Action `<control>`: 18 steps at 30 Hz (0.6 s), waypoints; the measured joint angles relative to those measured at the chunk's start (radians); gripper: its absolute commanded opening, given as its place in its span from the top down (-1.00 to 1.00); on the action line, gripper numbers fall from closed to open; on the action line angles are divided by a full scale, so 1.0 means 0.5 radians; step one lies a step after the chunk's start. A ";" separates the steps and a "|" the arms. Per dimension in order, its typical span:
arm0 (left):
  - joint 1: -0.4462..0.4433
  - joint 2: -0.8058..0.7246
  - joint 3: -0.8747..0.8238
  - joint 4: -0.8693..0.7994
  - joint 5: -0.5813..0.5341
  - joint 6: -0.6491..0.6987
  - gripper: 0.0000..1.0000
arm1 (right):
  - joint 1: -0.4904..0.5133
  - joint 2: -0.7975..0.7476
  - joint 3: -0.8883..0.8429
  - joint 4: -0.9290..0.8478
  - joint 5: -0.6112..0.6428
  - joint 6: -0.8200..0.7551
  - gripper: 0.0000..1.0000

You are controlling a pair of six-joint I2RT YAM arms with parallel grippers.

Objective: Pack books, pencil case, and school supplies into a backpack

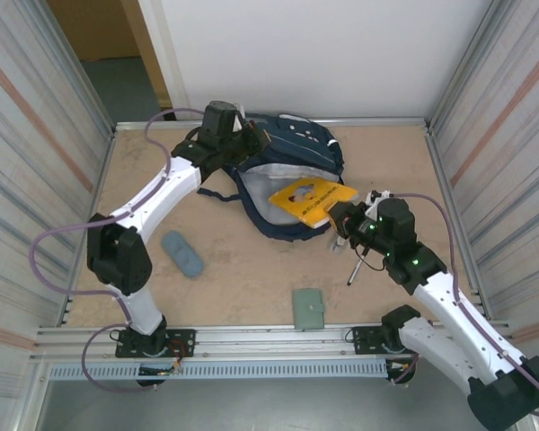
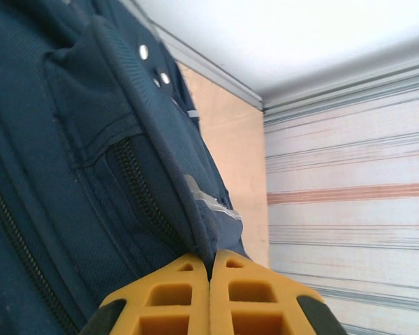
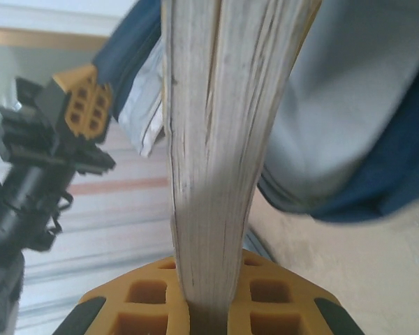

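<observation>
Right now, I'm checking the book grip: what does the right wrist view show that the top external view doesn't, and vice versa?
Right wrist: page edges of the yellow book clamped in the right gripper, close up. Top external: the pencil case, grey-green booklet and marker lying on the table. Both: the book entering the open backpack, the left gripper at its rim.

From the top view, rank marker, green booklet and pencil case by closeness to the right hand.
1. The marker, on the table just beside the right hand.
2. The green booklet, by the front edge.
3. The pencil case, far left.
</observation>
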 measured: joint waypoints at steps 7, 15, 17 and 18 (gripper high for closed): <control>-0.110 -0.216 -0.266 0.135 -0.053 -0.137 1.00 | 0.013 -0.046 -0.027 0.237 0.175 -0.095 1.00; -0.246 -0.223 -0.394 0.333 0.000 -0.236 1.00 | 0.094 0.267 -0.206 0.681 0.354 -0.135 1.00; -0.246 -0.225 -0.424 0.357 0.008 -0.242 1.00 | 0.130 0.369 -0.227 0.766 0.372 -0.156 1.00; -0.246 -0.229 -0.442 0.369 0.008 -0.241 1.00 | 0.140 0.411 -0.233 0.800 0.372 -0.160 1.00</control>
